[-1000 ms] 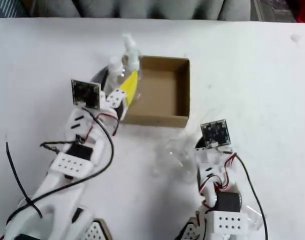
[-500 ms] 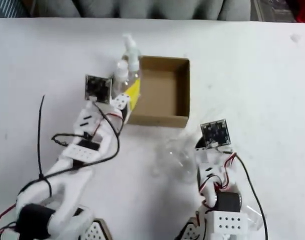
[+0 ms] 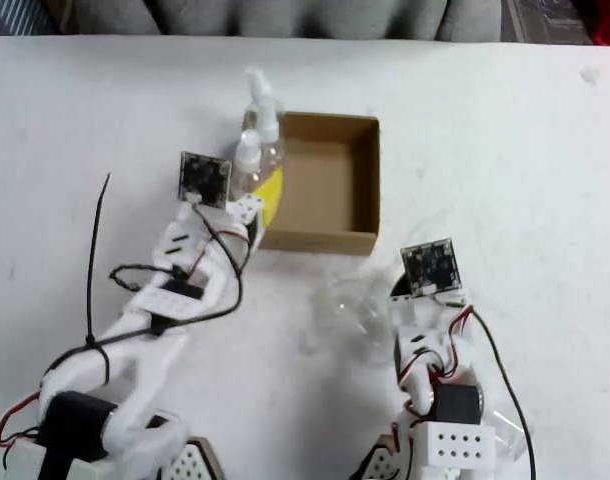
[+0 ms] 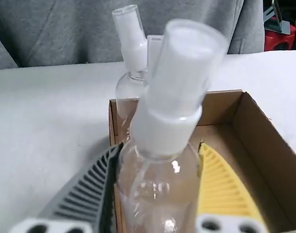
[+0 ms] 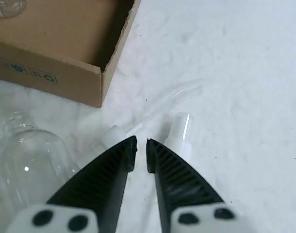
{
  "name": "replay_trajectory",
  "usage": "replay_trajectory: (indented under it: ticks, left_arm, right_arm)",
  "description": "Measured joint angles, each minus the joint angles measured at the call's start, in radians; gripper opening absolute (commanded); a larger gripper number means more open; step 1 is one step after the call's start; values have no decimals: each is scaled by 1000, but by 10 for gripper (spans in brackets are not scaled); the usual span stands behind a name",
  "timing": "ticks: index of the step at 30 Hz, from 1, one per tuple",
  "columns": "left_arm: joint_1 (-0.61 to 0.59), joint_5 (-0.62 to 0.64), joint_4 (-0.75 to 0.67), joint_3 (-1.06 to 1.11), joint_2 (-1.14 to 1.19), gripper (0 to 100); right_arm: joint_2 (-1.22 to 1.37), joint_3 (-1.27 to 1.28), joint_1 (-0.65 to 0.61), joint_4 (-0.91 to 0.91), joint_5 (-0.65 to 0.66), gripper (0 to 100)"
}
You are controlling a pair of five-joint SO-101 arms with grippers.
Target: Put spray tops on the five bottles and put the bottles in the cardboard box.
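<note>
Upper centre, high view: left gripper (image 3: 253, 186) jaws clamping capped bottle (image 4: 162, 126) at cardboard box (image 3: 325, 240) left wall. Bottle looking light, slick, thin-walled, so gripping round body below shoulder suiting best. Lower right: right gripper (image 5: 140, 148) jaws hanging all but together, empty, over loose spray tops (image 5: 179, 128) on counter (image 3: 505, 150).
</note>
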Motion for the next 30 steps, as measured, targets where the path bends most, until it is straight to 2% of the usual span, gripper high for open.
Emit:
replay_trajectory:
  ticks: [13, 18, 24, 30]
  left_arm:
    - [0, 0, 0, 0, 2, 20]
    - [0, 0, 0, -8, 72, 20]
    - [2, 0, -107, -8, 123, 21]
    - [2, 0, -132, -8, 173, 24]
  right_arm:
    - [0, 0, 0, 0, 0, 15]
    - [0, 0, 0, 0, 0, 15]
    - [0, 0, 0, 0, 0, 15]
    - [0, 0, 0, 0, 0, 15]
